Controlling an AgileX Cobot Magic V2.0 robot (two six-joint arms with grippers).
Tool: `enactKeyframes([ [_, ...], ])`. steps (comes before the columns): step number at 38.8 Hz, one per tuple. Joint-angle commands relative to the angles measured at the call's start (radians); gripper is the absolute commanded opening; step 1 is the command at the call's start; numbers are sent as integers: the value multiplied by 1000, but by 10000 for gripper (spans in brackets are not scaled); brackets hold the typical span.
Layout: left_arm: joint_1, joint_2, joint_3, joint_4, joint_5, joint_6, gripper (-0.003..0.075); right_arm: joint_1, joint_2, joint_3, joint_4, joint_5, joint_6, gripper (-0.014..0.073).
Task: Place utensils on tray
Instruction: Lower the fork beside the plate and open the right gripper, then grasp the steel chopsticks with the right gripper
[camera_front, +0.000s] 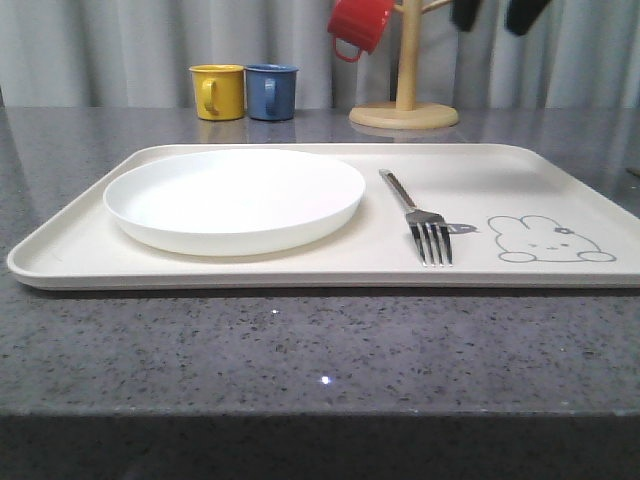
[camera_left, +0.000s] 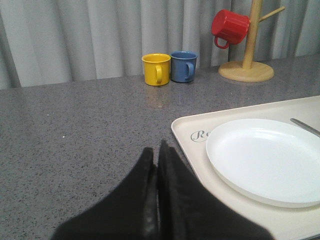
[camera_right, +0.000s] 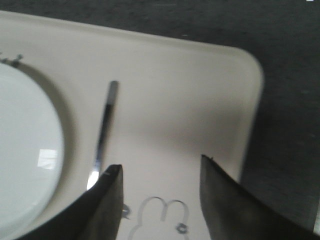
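- Right wrist view: right pincer (camera_right: 160, 200) spread wide, nothing in it, hovering over the tray (camera_front: 300, 265) above the rabbit drawing (camera_front: 548, 240).
- Left pincer (camera_left: 156, 165) is pressed together, empty, over the grey bench (camera_front: 300, 350) just beside the tray's edge.
- Fork (camera_front: 420, 220) lies on the tray, between the white plate (camera_front: 235, 195) and the rabbit.
- Yellow mug (camera_front: 218, 91) and blue mug (camera_front: 271, 91) sit behind the tray; red mug (camera_front: 358, 24) hangs on the wooden stand (camera_front: 405, 105).
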Motion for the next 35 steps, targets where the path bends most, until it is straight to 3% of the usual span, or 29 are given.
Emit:
enactKeyframes([
  [1,0,7,-27,-10,-86,-9,-18,-96,-118,40,-37,100,-83,381],
  [10,0,7,-27,-10,-86,-9,-18,-338,-178,218,-50,99,-206,381],
  [14,0,7,-27,-10,-86,-9,-18,-397,-171,293,-38,76,-247,381],
  [22,0,7,-27,-10,-86,-9,-18,-415,-138,377,-18,-15,-251,381],
  [35,0,7,-27,-10,-86,-9,-18,-406,-45,380,38,-19,-266,381],
])
